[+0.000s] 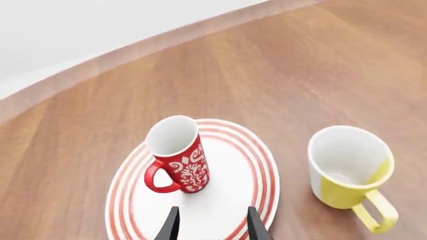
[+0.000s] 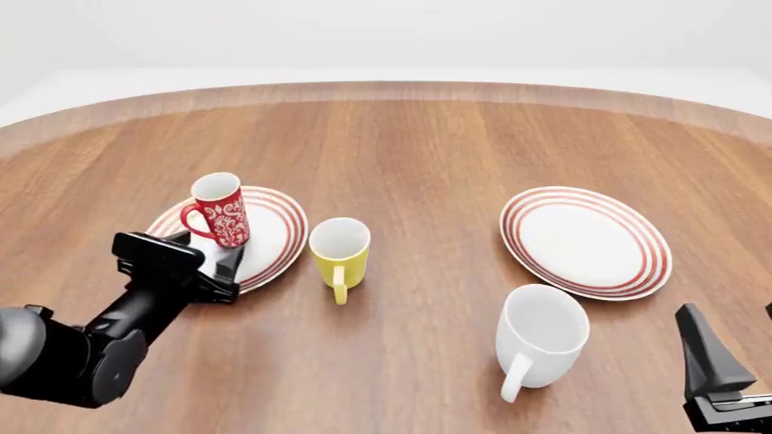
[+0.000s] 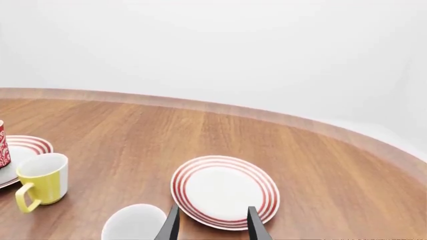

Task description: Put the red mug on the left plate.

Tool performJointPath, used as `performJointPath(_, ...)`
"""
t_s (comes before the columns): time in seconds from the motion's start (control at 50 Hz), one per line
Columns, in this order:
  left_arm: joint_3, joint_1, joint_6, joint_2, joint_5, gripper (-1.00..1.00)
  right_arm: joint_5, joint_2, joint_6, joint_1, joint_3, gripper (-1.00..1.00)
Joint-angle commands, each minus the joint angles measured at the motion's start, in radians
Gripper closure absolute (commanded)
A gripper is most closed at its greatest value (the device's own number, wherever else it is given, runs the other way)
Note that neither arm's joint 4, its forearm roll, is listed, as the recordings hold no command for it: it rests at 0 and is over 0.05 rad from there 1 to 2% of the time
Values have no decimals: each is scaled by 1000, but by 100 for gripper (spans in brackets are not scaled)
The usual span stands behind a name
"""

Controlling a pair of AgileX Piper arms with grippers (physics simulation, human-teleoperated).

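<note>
The red mug [image 2: 221, 211] with its white floral pattern stands upright on the left plate [image 2: 275, 237], toward that plate's far left part, handle pointing left. In the left wrist view the red mug [image 1: 180, 160] rests on the ringed plate [image 1: 233, 200] just beyond my left gripper [image 1: 213, 212], which is open and holds nothing. From the front, my left gripper [image 2: 224, 260] hovers over the plate's near edge, apart from the mug. My right gripper [image 2: 733, 330] stands open and empty at the near right.
A yellow mug [image 2: 340, 253] stands just right of the left plate. A bigger white mug [image 2: 541, 334] sits near the front, below the second ringed plate [image 2: 585, 240]. The right wrist view shows that plate [image 3: 225, 191] ahead of my right gripper [image 3: 213, 212].
</note>
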Motion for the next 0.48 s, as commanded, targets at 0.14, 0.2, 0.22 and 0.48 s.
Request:
performJointPath(0.14, 111, -128, -165, -66, -97, -100, 16, 0, 13, -4, 0, -100)
performJointPath(0.2, 136, -150, -187, -71, -131, -100, 19, 0, 14, -5, 0, -100)
performJointPath(0.22, 145, -155, -197, -65, -147, -100, 21, 0, 19, -8, 0, -100)
performJointPath(0.48, 236, -266, -343, -195, -217, -100, -735, 724, 100, -1, 0, -100)
